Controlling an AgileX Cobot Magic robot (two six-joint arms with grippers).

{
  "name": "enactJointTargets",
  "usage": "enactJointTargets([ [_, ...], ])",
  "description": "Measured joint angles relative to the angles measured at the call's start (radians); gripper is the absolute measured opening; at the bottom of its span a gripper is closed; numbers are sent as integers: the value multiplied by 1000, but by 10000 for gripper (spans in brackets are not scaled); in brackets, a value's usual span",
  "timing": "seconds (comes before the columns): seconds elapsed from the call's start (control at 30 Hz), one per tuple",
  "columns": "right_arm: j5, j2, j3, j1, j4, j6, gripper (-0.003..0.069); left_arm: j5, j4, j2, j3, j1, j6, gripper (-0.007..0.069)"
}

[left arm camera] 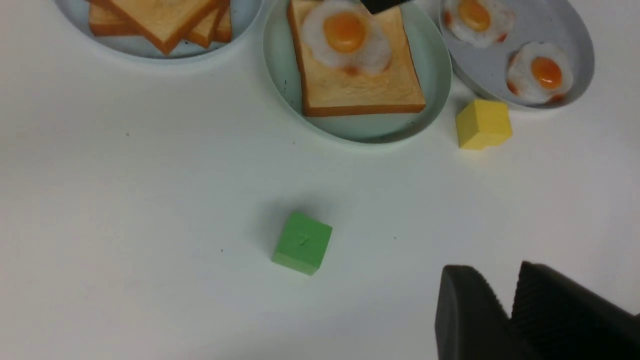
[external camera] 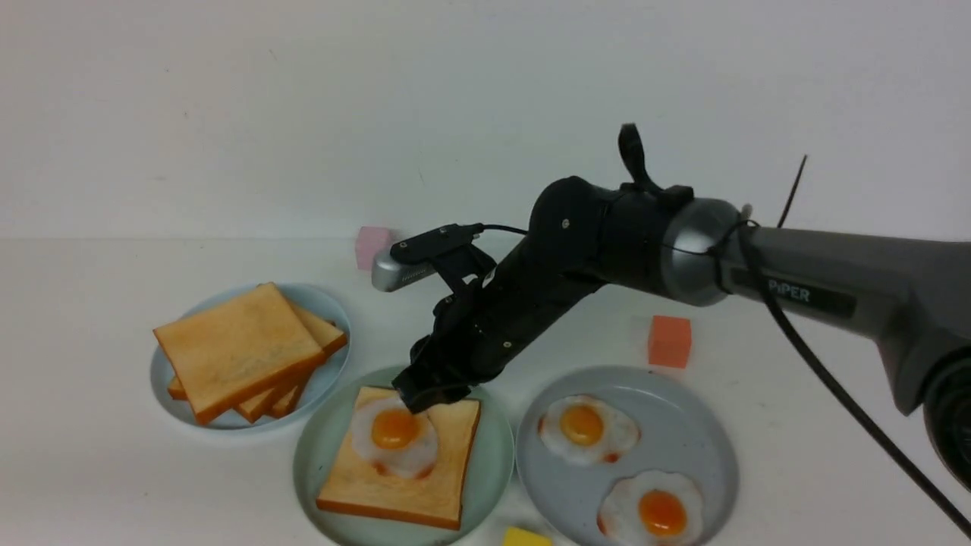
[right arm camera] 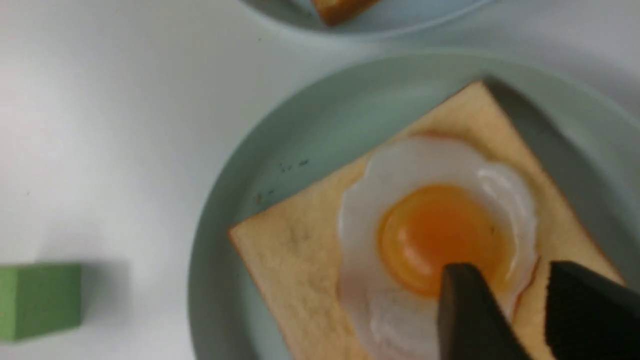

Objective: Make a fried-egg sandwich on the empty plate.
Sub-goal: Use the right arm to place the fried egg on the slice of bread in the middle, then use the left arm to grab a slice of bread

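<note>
The light-blue plate [external camera: 163,383] stands in the left half of the tabletop [external camera: 68,425], bearing a loose pile of toast slices [external camera: 239,345]; the uppermost slice lies aslant, one corner projecting past the plate's left rim. The left gripper [left arm camera: 495,272], visible only in its own wrist view, stands slightly open – nothing lies between its tips. A green block [left arm camera: 302,242] rests on bare tabletop, apart from the plates. Right of the pile, near the far edge of the tabletop, is a pink block [external camera: 372,247].

Next comes the mint-green plate [external camera: 311,455], just beside the light-blue one. The fried-egg sandwich is partly assembled here: one toast slice [external camera: 410,497] lies flat within the rim, and a fried egg [external camera: 394,430] rests on it, toward the slice's far edge, its yolk uppermost. The right gripper [right arm camera: 510,275] is open at the egg, its tips parted; whether they touch it cannot be told.

A yellow block [external camera: 526,538] sits near the facing rims of the mint-green and grey-blue plates. The grey-blue plate [external camera: 554,485] carries two eggs – one [external camera: 588,428] toward its far left rim, the other [external camera: 656,509] toward its near right. An orange block [external camera: 669,341] stands beyond its far rim.
</note>
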Motion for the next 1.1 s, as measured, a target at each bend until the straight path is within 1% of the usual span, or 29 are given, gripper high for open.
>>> enactJointTargets([
  [0.03, 5, 0, -2, 0, -2, 0, 283, -4, 3, 0, 0, 0, 0, 166],
  [0.07, 44, -11, -11, 0, -25, 1, 324, -17, 14, 0, 0, 0, 0, 166],
  [0.13, 99, -33, -27, 0, -58, 2, 380, -51, 45, 0, 1, 0, -10, 167],
  [0.23, 191, -111, -54, -4, -111, 17, 431, -158, 120, 14, 22, 0, -65, 170],
  [0.33, 251, -215, -68, -8, -153, 77, 444, -290, 197, 53, 81, 0, -150, 173],
  [0.43, 300, -326, -72, -8, -200, 180, 448, -486, 270, 151, 155, 0, -279, 173],
  [0.5, 320, -368, -72, -8, -221, 233, 448, -531, 288, 196, 171, 0, -319, 173],
  [0.53, 335, -400, -69, -8, -240, 267, 448, -563, 299, 279, 176, 0, -372, 174],
  [0.6, 343, -450, -43, -8, -258, 297, 448, -599, 310, 390, 165, 0, -431, 174],
  [0.7, 343, -520, 28, -8, -267, 310, 448, -606, 310, 542, 108, 0, -462, 176],
  [0.83, 321, -613, 188, -8, -267, 314, 448, -596, 270, 751, -16, 28, -472, 197],
  [0.97, 271, -696, 331, -8, -269, 314, 448, -574, 193, 929, -145, 94, -455, 261],
  [1.03, 254, -726, 384, -8, -269, 314, 448, -569, 142, 990, -189, 128, -420, 305],
  [1.1, 246, -753, 436, -8, -267, 314, 448, -566, 71, 1056, -225, 166, -358, 352],
])
